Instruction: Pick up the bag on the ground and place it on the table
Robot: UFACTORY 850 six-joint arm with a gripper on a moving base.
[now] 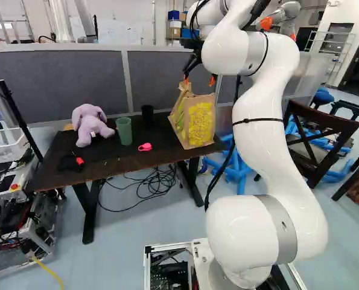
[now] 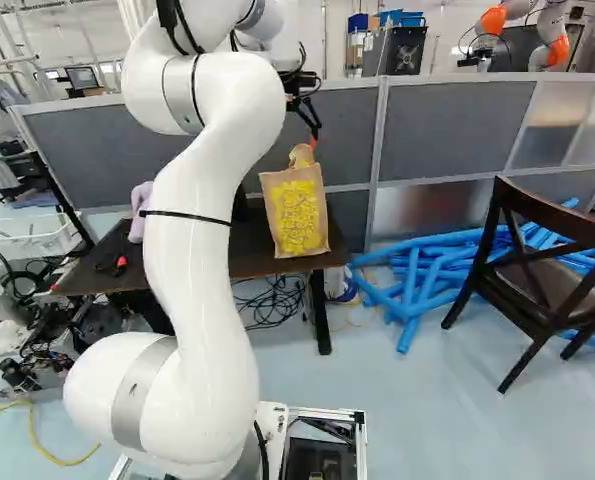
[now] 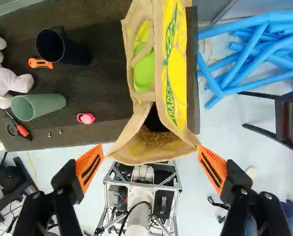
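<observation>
Background: grey fabric partition (image 1: 76, 78), pale blue floor.
Surface: dark rectangular table (image 1: 128, 167) on black legs.
Bag: tan woven shopping bag with yellow print (image 1: 200, 124), upright on the table, at its right end in the left base view; mouth open.
Tabletop neighbours: lilac plush toy (image 1: 90, 124), green cup (image 1: 124, 131), black cup (image 1: 147, 115); all apart from the bag.
Jaws: set wide, one orange pad (image 3: 89, 167) towards each corner of the bag's mouth, no clamp seen; whether a tip brushes the rim is hard to tell.
Step in hand: judged as the retreat, the bag being on the table.
Method: lift the black two-fingered gripper (image 3: 151, 149) straight up, slowly, fingers spread, until clear of mouth and tan strap handle (image 3: 128, 54); only then swing away. Pause if the rim follows a pad, as soft cloth could snag and tip the bag near the table's end.
Arm pose: white jointed arm (image 1: 260, 145), rising from its base joint in an S-shaped bend, upper links reaching forward over the table, wrist above the bag, gripper aimed downward.
</observation>
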